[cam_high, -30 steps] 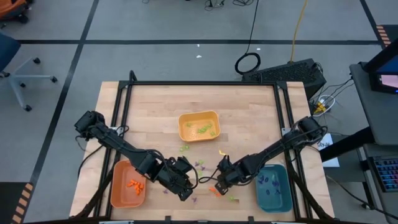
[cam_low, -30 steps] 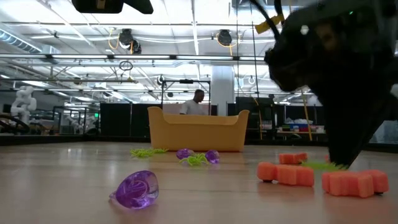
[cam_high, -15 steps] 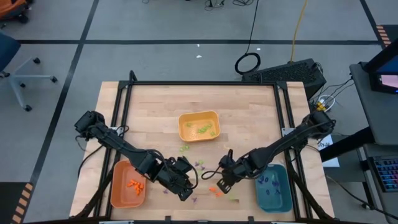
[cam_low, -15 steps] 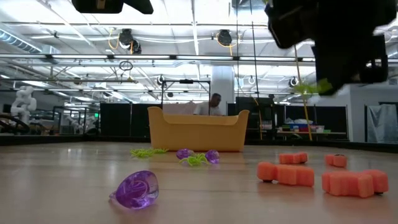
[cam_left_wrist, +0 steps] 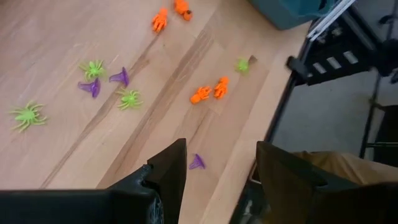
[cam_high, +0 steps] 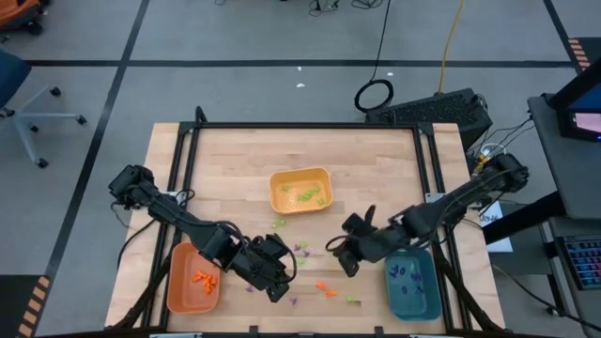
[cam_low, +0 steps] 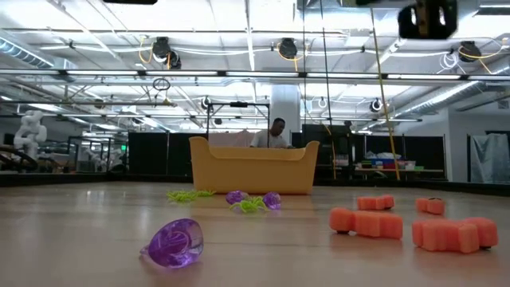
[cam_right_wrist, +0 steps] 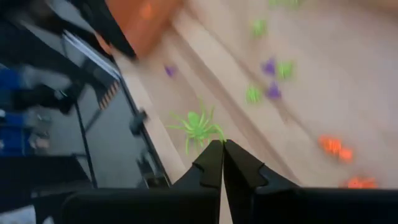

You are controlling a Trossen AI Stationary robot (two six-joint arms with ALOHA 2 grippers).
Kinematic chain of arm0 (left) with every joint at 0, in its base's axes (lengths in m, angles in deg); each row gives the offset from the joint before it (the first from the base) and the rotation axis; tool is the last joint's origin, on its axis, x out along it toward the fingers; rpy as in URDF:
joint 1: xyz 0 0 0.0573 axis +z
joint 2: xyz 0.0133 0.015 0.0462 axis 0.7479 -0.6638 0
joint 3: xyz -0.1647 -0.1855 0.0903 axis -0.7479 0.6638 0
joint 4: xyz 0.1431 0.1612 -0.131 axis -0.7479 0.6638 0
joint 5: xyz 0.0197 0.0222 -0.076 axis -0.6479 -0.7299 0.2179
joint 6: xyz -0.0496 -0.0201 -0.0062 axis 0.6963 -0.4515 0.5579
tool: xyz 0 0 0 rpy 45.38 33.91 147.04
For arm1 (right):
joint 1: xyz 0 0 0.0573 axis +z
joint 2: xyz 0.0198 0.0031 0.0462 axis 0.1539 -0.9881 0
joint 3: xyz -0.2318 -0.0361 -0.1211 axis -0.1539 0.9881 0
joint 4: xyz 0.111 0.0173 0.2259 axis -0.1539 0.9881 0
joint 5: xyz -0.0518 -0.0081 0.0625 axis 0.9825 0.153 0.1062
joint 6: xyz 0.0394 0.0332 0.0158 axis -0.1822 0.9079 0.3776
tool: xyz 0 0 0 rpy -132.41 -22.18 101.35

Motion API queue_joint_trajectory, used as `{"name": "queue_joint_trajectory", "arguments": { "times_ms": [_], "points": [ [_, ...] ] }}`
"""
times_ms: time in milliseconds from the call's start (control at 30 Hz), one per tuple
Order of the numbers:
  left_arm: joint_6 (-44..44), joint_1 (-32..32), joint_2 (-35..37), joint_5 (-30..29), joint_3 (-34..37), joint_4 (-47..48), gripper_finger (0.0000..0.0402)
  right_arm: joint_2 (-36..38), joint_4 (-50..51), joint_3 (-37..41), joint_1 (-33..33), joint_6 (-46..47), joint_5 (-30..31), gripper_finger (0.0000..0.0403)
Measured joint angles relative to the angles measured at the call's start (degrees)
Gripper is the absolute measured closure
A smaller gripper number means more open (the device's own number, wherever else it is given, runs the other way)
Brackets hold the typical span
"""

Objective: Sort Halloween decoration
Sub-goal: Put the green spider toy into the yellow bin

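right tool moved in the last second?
Yes. In the high view the right tool, shut on a green spider, shifted away from the orange pieces near the table's front edge, toward the yellow tray.

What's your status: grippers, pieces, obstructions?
Right gripper shut on green spider, above table. Left gripper open, empty, by orange tray. Pieces loose on table. Nothing blocking.

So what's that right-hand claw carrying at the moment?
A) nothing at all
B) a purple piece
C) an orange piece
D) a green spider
D: the right wrist view shows the right gripper with its fingers pinched shut on a light green spider, lifted above the table where the other small pieces lie.
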Motion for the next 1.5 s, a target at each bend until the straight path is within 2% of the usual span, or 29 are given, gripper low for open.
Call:
{"name": "queue_joint_trajectory", "arguments": {
  "times_ms": [167, 300, 500, 800, 933, 1300, 1400, 1500],
  "points": [
    [-2.05, 0.14, 2.37, -0.42, 0.0, -2.78, 0.021, 4.56, -1.15, -0.04, -0.02, -3.94, 8.24, 0.0403],
    [-4.55, 0.36, 4.3, -2.89, 0.0, -3.31, 0.021, 7.75, -2.77, -0.06, -0.02, -8.92, 14.56, 0.0403],
    [-6.97, 1.09, 6.33, -6.12, 0.0, -4.24, 0.021, 10.82, -6.2, -0.07, -0.04, -18.41, 21.1, 0.0403],
    [-16.34, 3.01, 7.55, 1.12, 0.0, -12.67, 0.021, 12.65, -11.23, -0.07, -0.37, -34.01, 23.03, 0.0403],
    [-19.72, 3.61, 7.51, 1.46, 0.0, -16.33, 0.021, 12.67, -12.62, -0.07, -0.37, -37.94, 23.01, 0.0403],
    [-21.02, 4.99, 7.51, 1.44, 0.0, -17.62, 0.021, 12.65, -13.55, -0.07, -0.37, -39.27, 22.99, 0.0403],
    [-21.52, 5.03, 7.51, 1.44, 0.0, -17.58, 0.021, 12.65, -14.02, -0.07, -0.37, -43.7, 22.99, 0.0403],
    [-21.55, 5.14, 7.51, 1.4, 0.0, -17.57, 0.021, 12.65, -15.27, -0.07, -0.37, -52.11, 22.99, 0.0403]
  ]
}}
